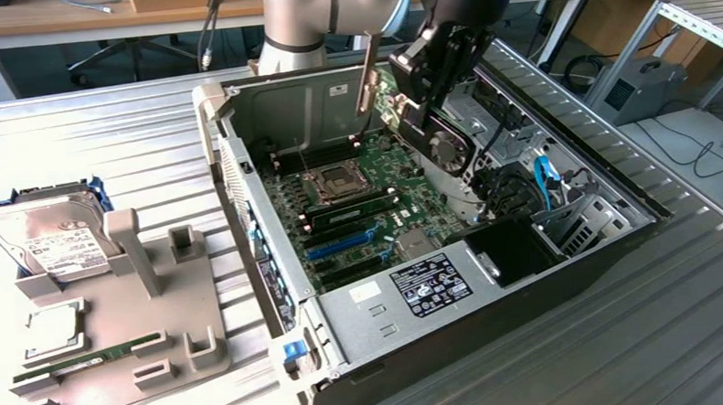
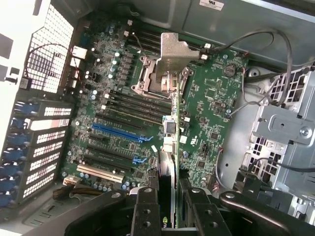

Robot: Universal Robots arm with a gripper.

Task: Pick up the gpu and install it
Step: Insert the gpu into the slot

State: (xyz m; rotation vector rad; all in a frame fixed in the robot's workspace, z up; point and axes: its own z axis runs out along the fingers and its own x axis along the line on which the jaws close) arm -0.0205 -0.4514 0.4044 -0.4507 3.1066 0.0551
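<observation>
Status check: the pickup looks done, the install isn't, and seating the card is what's left, as far as I can judge.

Nearest the camera, a ribbed sheet-metal tabletop (image 1: 660, 336) carries the open computer case (image 1: 466, 363). It's grey steel inside, with a boxy grey power supply (image 1: 390, 297) in the lower middle of the frame. On the exterior view's left sits a matte grey parts fixture (image 1: 113, 378) holding a silver hard drive (image 1: 48, 242) and a thin green memory stick (image 1: 76, 366).

Further in, the green motherboard (image 1: 380, 197) lies flat on the case floor. Its square CPU socket (image 1: 336, 179) and long blue plastic slot (image 1: 337, 247) are both empty.

Farthest back, in the upper middle of the frame, the tool (image 1: 431, 108) is closed partway and clamped on the gpu (image 1: 451, 148). The card hangs above the board, not in any slot. You can see its round black fan, and the shiny silver bracket (image 1: 366, 74) is at its end toward the exterior view's left. In the wrist view the black fingers (image 2: 146, 211) pinch the thin card edge-on.
</observation>
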